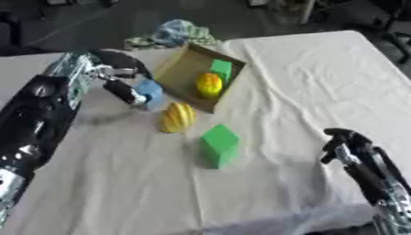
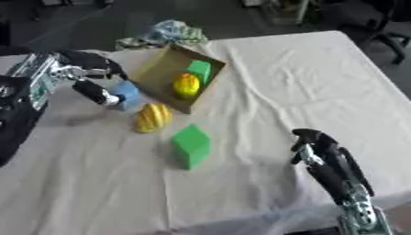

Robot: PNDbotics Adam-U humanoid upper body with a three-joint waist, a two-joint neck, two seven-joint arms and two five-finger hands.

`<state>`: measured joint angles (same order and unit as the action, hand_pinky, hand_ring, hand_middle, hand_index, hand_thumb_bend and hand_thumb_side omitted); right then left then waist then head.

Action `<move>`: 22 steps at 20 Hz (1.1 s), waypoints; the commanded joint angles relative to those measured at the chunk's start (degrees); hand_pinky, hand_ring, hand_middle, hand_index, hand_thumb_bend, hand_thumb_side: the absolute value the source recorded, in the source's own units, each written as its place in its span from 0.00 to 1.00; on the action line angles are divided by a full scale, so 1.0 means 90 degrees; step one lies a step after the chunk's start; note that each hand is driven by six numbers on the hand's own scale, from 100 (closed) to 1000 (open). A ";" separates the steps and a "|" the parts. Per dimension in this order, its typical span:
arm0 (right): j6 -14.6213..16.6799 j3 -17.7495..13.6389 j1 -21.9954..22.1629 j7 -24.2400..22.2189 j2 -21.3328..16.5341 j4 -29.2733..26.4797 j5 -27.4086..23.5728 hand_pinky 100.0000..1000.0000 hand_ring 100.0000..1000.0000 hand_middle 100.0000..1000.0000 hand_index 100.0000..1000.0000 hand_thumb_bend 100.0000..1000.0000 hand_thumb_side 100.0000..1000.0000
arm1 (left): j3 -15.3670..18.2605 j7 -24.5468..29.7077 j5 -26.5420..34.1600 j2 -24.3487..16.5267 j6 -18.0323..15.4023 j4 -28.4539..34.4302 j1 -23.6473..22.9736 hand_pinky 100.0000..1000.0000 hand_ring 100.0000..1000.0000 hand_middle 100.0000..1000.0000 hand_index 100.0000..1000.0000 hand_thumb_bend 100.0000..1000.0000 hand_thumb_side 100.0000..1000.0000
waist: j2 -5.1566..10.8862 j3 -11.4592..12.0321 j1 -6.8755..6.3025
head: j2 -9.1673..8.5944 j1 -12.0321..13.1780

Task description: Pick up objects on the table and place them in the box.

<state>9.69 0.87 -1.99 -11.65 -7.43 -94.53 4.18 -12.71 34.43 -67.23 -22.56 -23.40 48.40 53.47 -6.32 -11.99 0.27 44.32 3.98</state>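
Note:
A cardboard box lies tipped on the white tablecloth at the upper middle, with a yellow rounded object and a green block inside. My left hand comes in from the left and is spread open at a light blue object just left of the box. A yellow ridged fruit-like object lies in front of the box. Below it stands a green block. My right hand hovers at the lower right, fingers curled, holding nothing.
A crumpled blue-green cloth lies behind the box at the table's far edge. The right half of the white tablecloth is bare fabric. Dark floor and chair legs show beyond the table.

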 commanded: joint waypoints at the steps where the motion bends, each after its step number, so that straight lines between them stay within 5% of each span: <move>1: 0.0021 -0.0038 -0.0049 0.0016 -0.0124 -0.0084 0.0019 0.45 0.36 0.42 0.72 0.00 0.50 | 0.0041 -0.0100 -0.0158 -0.0044 0.0003 0.0002 0.0101 0.77 0.76 0.85 0.92 0.19 0.78 | 0.0084 0.0002 -0.0028 | -0.0022 -0.0005; 9: 0.0023 -0.0047 -0.0037 0.0027 -0.0124 -0.0076 0.0032 0.45 0.36 0.42 0.72 0.00 0.50 | 0.0071 -0.0412 -0.0474 -0.0004 0.0098 -0.0148 0.0005 0.71 0.70 0.79 0.89 0.16 0.60 | 0.0068 0.0018 -0.0012 | -0.0022 -0.0014; 14: 0.0025 -0.0049 -0.0030 0.0032 -0.0125 -0.0070 0.0040 0.45 0.36 0.42 0.72 0.00 0.50 | 0.0078 -0.0706 -0.0413 0.0009 0.0107 -0.0136 -0.0048 0.63 0.57 0.66 0.81 0.10 0.27 | 0.0063 0.0033 -0.0006 | -0.0022 -0.0021; 17: 0.0025 -0.0048 -0.0029 0.0033 -0.0125 -0.0067 0.0044 0.45 0.36 0.42 0.72 0.00 0.50 | 0.0062 -0.1068 -0.0281 0.0021 0.0183 -0.0074 -0.0074 0.59 0.51 0.56 0.75 0.01 0.24 | 0.0062 0.0035 -0.0004 | -0.0022 -0.0019; 22: 0.0026 -0.0050 -0.0032 0.0035 -0.0124 -0.0067 0.0047 0.45 0.36 0.42 0.72 0.00 0.50 | 0.0001 -0.1496 -0.0197 0.0034 0.0236 -0.0035 -0.0094 0.57 0.47 0.51 0.72 0.00 0.22 | 0.0061 0.0029 -0.0005 | -0.0022 -0.0019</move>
<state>9.87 0.72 -1.95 -11.47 -7.43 -94.53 4.42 -12.59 21.89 -69.40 -21.64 -21.36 47.37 51.85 -6.32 -11.75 0.27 44.32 3.89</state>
